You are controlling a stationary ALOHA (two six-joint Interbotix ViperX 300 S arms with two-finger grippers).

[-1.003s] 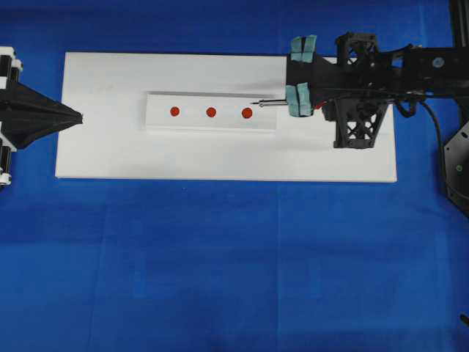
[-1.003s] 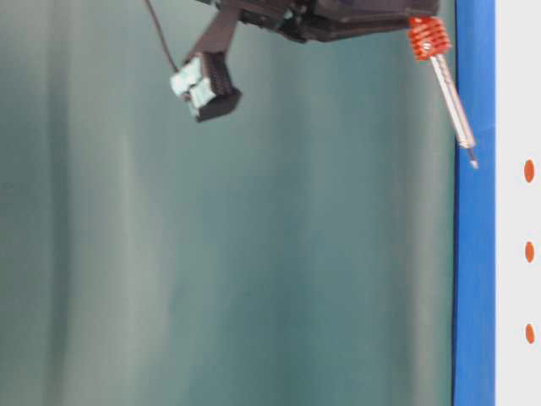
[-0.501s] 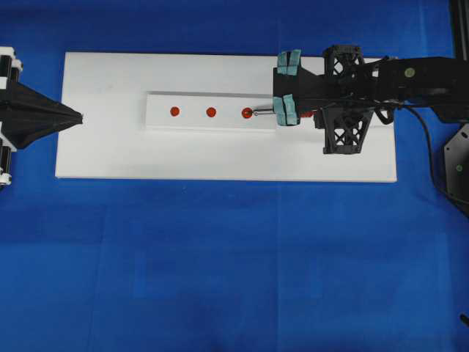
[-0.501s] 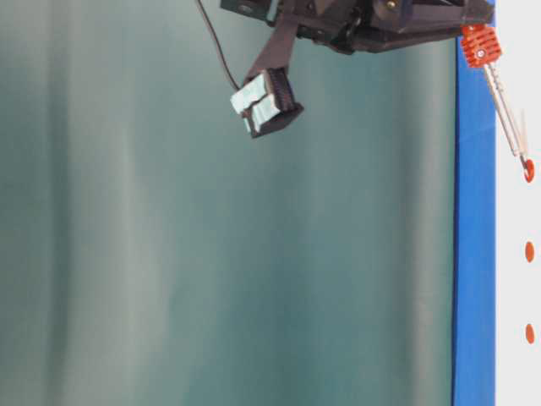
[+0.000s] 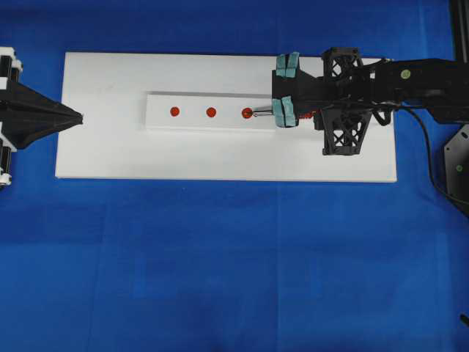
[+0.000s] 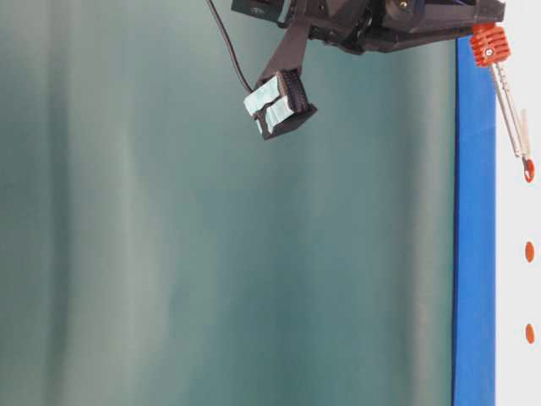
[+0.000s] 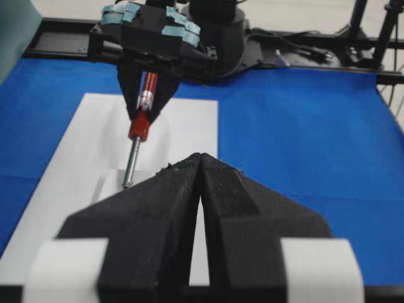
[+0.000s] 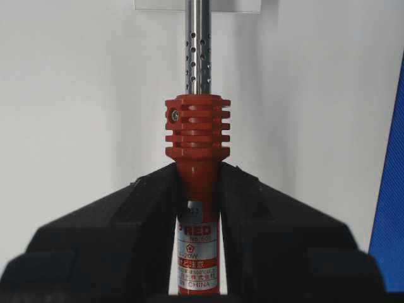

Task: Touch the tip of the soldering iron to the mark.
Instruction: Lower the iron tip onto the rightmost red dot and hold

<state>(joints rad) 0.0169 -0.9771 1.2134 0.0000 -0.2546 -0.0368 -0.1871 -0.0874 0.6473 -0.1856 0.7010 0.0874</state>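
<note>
Soldering iron (image 8: 197,164) clamped in right end effector (image 8: 197,208), tip at an outer red dot (image 5: 247,113); left end effector (image 7: 201,189) closed.

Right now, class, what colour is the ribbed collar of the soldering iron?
Orange-red; the soldering iron shows it best in the right wrist view, clamped by the right gripper.

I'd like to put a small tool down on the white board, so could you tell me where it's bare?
The white board is bare below the block and left of it. It is crowded at the right, where the right pincer holds the soldering iron.
</note>
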